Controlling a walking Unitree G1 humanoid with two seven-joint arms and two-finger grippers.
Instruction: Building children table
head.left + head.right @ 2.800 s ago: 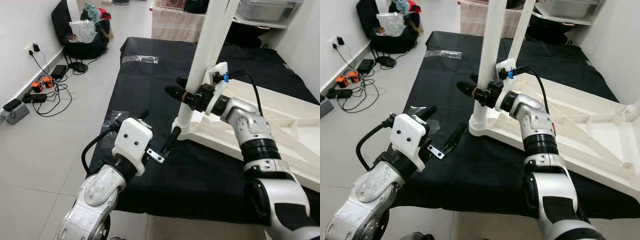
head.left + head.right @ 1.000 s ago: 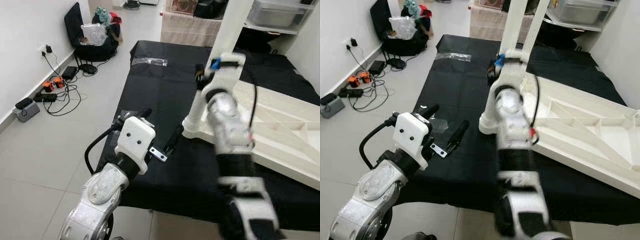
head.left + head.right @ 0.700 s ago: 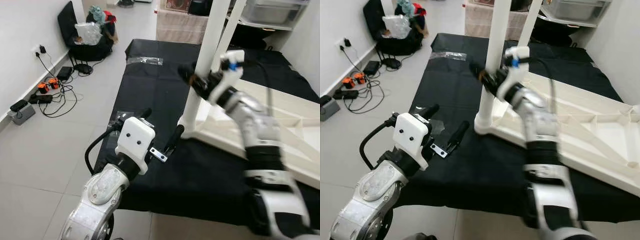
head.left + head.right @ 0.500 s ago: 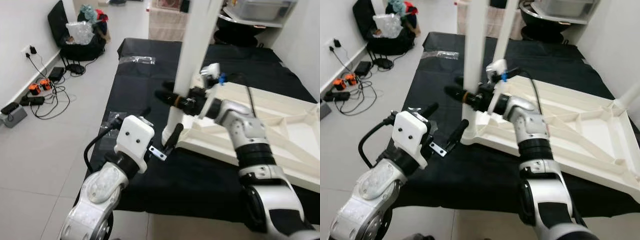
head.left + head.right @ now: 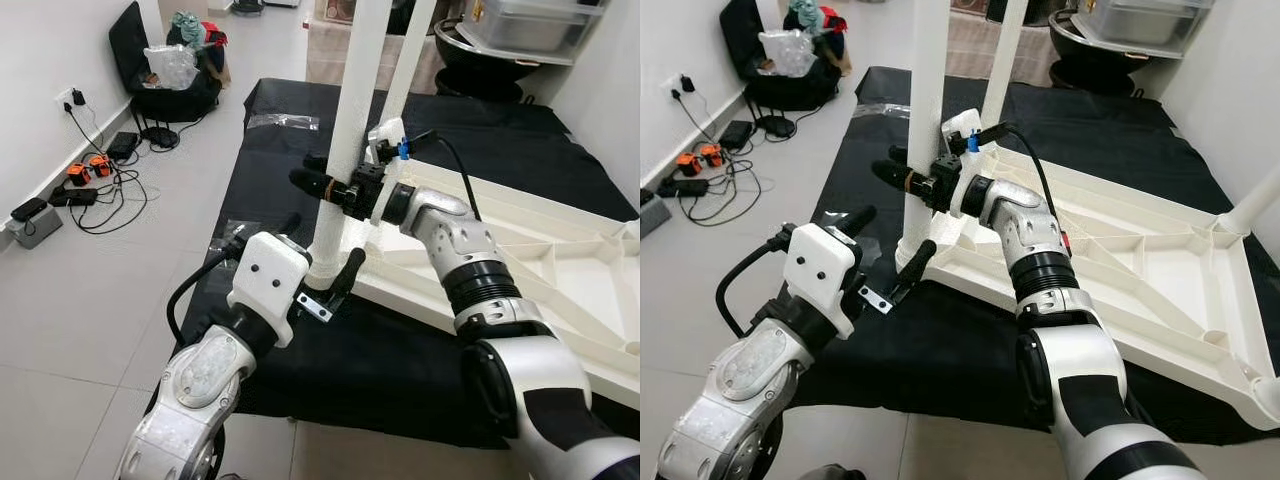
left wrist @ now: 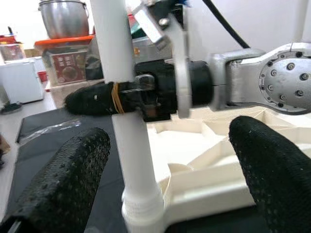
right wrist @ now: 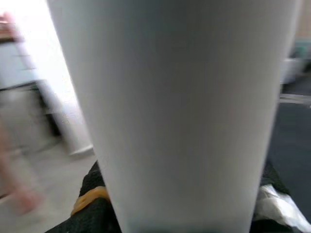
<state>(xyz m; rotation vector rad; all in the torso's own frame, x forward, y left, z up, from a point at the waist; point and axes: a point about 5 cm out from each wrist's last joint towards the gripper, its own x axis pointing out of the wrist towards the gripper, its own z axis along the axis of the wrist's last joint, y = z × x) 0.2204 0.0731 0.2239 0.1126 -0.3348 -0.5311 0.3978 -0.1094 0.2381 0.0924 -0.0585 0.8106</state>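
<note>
Left eye view: right gripper [image 5: 318, 186] jaws clamped around white table leg [image 5: 352, 120]; left gripper [image 5: 322, 262] jaws apart.

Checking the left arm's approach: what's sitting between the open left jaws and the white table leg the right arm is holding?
Nothing lies between: in the left wrist view the left gripper faces the white table leg across open air, right gripper clamped around it.

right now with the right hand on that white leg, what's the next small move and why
Probably keep the right hand clamped and turn the white table leg a little further into its corner socket on the upturned tabletop. The leg stands upright in that socket and the fingers wrap it partway up. The left hand hovers open near the base and could steady that corner.
</note>
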